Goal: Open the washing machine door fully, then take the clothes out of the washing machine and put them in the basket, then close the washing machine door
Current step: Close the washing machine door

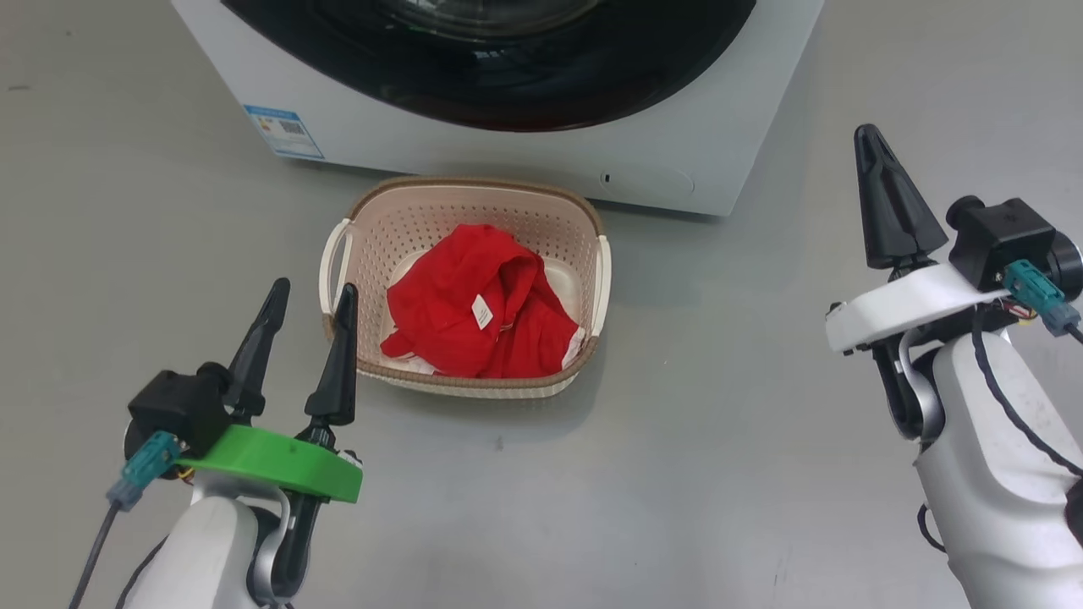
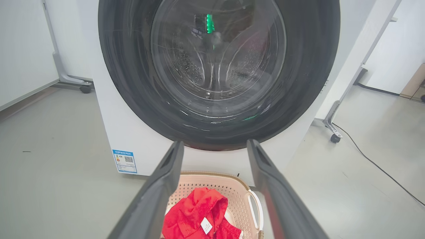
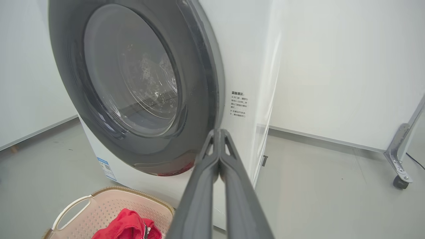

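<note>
The white washing machine (image 1: 406, 127) stands at the top of the head view, its black-rimmed round door (image 1: 508, 76) lying flat against the front, shut. Through the door's glass bowl (image 2: 217, 56) I see the perforated drum. On the floor in front sits the cream basket (image 1: 592, 254) with the red clothes (image 1: 482, 304) heaped inside, a white tag showing. My left gripper (image 1: 309, 296) hovers open beside the basket's left handle, holding nothing. My right gripper (image 1: 871, 139) is shut and empty, raised to the right of the machine's front corner (image 3: 255, 142).
Grey floor surrounds the basket. A blue sticker (image 1: 283, 131) marks the machine's lower left front. Wheeled metal frames stand behind the machine at left (image 2: 84, 88) and right (image 2: 333, 136), with a black cable (image 2: 375, 162) running across the floor at right.
</note>
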`<state>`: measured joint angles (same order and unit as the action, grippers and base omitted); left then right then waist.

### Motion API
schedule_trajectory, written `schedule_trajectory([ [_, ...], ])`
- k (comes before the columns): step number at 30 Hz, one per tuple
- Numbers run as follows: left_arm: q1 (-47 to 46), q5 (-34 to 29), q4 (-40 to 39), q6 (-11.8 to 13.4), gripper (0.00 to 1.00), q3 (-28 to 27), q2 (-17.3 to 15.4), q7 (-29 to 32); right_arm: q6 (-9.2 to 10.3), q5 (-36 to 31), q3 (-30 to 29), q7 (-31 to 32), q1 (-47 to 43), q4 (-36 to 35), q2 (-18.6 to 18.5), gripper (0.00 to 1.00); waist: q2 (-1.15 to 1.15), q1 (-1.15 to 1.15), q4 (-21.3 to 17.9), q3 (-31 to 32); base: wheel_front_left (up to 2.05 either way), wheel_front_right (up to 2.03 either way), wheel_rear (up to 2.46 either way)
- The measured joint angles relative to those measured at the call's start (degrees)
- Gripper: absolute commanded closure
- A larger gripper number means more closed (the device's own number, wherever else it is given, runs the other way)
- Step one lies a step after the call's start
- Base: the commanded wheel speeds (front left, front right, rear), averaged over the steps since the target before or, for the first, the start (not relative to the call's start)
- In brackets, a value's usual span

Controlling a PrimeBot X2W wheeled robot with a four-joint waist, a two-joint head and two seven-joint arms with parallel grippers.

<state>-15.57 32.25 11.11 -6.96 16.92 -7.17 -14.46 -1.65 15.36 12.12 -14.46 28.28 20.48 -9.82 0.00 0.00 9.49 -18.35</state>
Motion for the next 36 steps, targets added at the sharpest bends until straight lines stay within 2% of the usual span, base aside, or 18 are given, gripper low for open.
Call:
schedule_trajectory([
  [5,2.5,-1.8,1.4,0.0,0.00,1.2,-1.2,0.0,0.81,1.1,-2.3,0.0,-5.8,-1.8,0.3,1.00,0.00,0.00,-2.0,4.1,0.00,0.00,0.00],
  [12,5.9,-1.8,1.6,0.0,0.00,1.2,-1.2,0.0,1.53,2.0,-4.0,0.0,-12.7,-5.3,1.1,1.00,0.00,0.00,-4.4,9.2,0.00,0.00,0.00],
  [24,8.7,-2.2,2.5,-0.2,0.00,-0.6,-0.1,0.0,2.38,1.7,-4.8,0.0,-21.8,-9.4,2.0,1.00,0.00,0.00,-6.9,13.5,0.00,0.00,0.00],
  [25,8.8,-2.3,2.5,-0.2,0.00,-0.9,0.1,0.0,2.38,1.7,-4.8,0.0,-22.3,-9.6,2.1,0.67,0.00,0.00,-6.9,13.6,0.00,0.00,0.00],
  [26,8.8,-2.4,2.5,-0.2,0.00,-1.2,0.2,0.0,2.40,1.7,-4.9,0.0,-22.7,-9.9,2.1,0.40,0.00,0.00,-7.0,13.6,0.00,0.00,0.00],
  [27,8.9,-2.6,2.5,-0.2,0.00,-1.4,0.3,0.0,2.40,1.7,-4.9,0.0,-23.1,-10.2,2.1,0.04,0.00,0.00,-7.0,13.7,0.00,0.00,0.00],
  [28,8.9,-2.6,2.5,-0.3,0.00,-1.5,0.3,0.0,2.40,1.6,-4.9,0.0,-23.3,-10.4,2.1,0.00,0.00,0.00,-7.0,13.8,0.00,0.00,0.00],
  [36,9.4,-3.3,2.7,-0.3,0.00,-2.8,1.3,0.0,2.40,1.2,-5.2,0.0,-25.0,-12.3,2.2,0.00,0.00,0.00,-7.1,14.2,0.00,0.00,0.00],
])
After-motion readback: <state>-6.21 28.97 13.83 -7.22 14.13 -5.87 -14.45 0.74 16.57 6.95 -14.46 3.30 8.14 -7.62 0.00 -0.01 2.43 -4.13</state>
